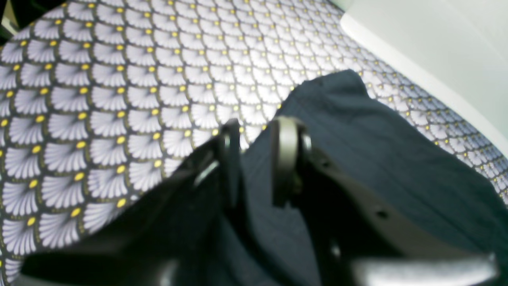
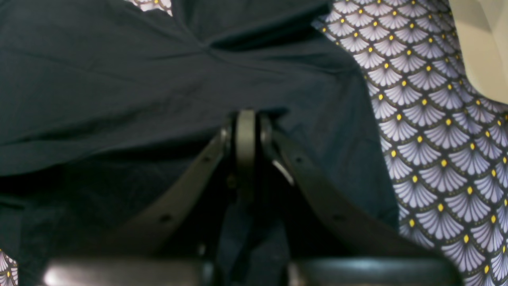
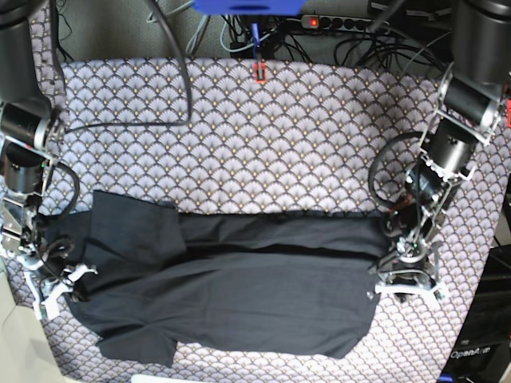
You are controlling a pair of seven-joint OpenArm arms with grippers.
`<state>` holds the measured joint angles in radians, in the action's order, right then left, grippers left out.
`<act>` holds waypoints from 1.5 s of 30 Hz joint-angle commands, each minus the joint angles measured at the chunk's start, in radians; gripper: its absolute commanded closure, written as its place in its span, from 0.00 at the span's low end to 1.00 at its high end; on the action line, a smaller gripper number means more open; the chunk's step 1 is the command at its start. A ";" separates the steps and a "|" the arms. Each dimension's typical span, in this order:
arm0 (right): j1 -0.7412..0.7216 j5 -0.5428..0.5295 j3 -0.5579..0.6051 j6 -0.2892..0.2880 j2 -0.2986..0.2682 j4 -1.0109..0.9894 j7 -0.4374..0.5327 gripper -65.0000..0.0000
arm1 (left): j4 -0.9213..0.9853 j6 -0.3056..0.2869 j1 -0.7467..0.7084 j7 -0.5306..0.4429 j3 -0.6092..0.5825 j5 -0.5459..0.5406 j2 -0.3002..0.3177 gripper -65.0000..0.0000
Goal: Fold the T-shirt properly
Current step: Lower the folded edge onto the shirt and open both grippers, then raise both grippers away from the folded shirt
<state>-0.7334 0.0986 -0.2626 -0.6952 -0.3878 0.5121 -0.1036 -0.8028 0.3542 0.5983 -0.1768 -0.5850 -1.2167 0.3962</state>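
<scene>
Black soft cloth, the T-shirt (image 3: 231, 295) lay spread across the near half of the counter (image 3: 263, 136). It looked light and floppy, best held by its edges. The left end effector (image 1: 258, 131) hovered part open over its edge. The right end effector (image 2: 246, 131) was closed tight on its cloth.

**Room and table**

Table wore a purple-grey fan-patterned tablecloth (image 3: 263, 144), yellow dots. Behind its far edge: tangled black cables (image 3: 359, 36), a power strip (image 3: 335, 21) with a red light. Pale floor (image 1: 436, 35) beside it.
</scene>
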 commanded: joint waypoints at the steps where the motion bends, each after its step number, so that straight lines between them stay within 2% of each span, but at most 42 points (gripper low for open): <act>1: -0.038 -0.013 -0.002 -0.003 -0.015 0.018 0.032 1.00 | -0.036 -0.005 0.021 -0.023 0.004 0.004 0.010 0.78; 5: -0.035 -0.013 -0.002 -0.003 -0.015 0.018 0.032 0.98 | -0.120 -0.005 -0.019 -0.022 0.004 0.004 0.053 0.78; 14: -0.001 -0.017 -0.005 -0.003 -0.015 0.021 0.008 0.59 | -0.246 -0.005 -0.097 -0.022 0.010 0.002 0.159 0.78; 18: 0.058 -0.021 -0.008 -0.003 -0.021 0.024 -0.037 0.49 | -0.396 -0.005 -0.186 -0.023 0.013 -0.004 0.252 0.78; 21: 0.128 -0.021 -0.060 -0.003 -0.032 0.058 -0.063 0.48 | -0.528 -0.005 -0.277 -0.028 0.013 -0.004 0.312 0.78; 24: 0.246 -0.021 -0.117 -0.003 -0.032 0.196 -0.080 0.48 | -0.613 -0.005 -0.357 -0.030 0.015 -0.001 0.347 0.78; 28: 0.394 -0.021 -0.128 -0.003 0.014 0.475 -0.164 0.48 | -0.649 -0.005 -0.453 -0.031 0.064 0.001 0.344 0.78; 32: 0.530 -0.023 -0.129 -0.003 0.086 0.756 -0.269 0.48 | -0.663 -0.005 -0.558 -0.030 0.164 0.004 0.315 0.78; 35: 0.582 -0.023 -0.129 -0.003 0.152 0.874 -0.307 0.48 | -0.665 -0.005 -0.608 -0.025 0.222 0.004 0.309 0.78; 39: 0.595 -0.021 -0.129 -0.003 0.191 0.893 -0.331 0.48 | -0.668 -0.005 -0.633 -0.023 0.239 0.004 0.315 0.78; 45: 0.542 -0.021 -0.140 -0.003 0.178 0.750 -0.324 0.48 | -0.662 -0.005 -0.634 -0.023 0.231 0.004 0.335 0.78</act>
<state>-0.1646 0.0929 -0.3969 -0.7033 -0.1917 1.2430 -0.4519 -1.4525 0.3569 -0.0517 -0.1768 -0.3618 -1.2171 0.7147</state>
